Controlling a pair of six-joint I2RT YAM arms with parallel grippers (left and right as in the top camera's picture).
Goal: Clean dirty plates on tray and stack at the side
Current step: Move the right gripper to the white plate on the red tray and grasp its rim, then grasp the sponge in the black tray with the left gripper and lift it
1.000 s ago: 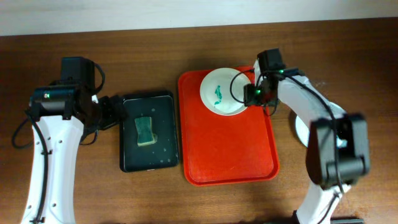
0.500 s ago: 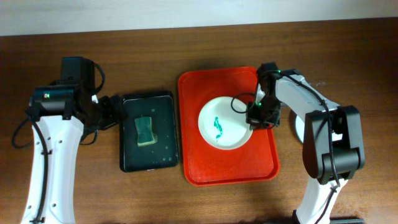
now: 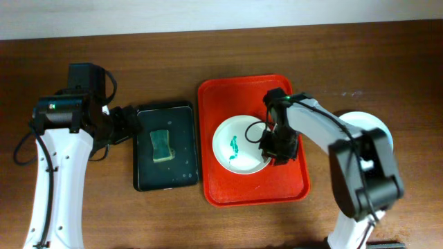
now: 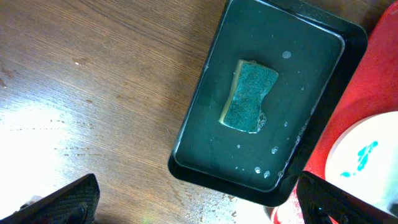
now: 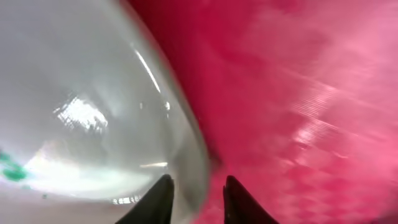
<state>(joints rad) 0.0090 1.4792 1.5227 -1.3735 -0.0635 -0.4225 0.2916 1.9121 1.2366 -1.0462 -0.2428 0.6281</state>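
Note:
A white plate (image 3: 232, 158) with a teal smear lies in the middle of the red tray (image 3: 228, 188). My right gripper (image 3: 274, 149) is low at the plate's right edge. In the right wrist view its jaws (image 5: 199, 194) straddle the plate's rim (image 5: 186, 155), slightly open, with a strip of red tray (image 5: 298, 93) showing between the rim and the outer finger. My left gripper (image 3: 123, 124) hangs wide open over bare wood left of the black tray, holding nothing. The left wrist view shows the plate (image 4: 360, 163) at its right edge. Another white plate (image 3: 375, 124) sits on the table to the right, partly under my right arm.
A black tray (image 3: 144, 174) with a green sponge (image 3: 161, 145) stands left of the red tray and nearly touches it. In the left wrist view the sponge (image 4: 249, 96) lies in the wet black tray (image 4: 202, 155). Bare wood table surrounds both trays.
My right gripper dragged the smeared plate from the tray's back right corner to its middle, then its jaws narrowed around the rim. The left arm stayed put.

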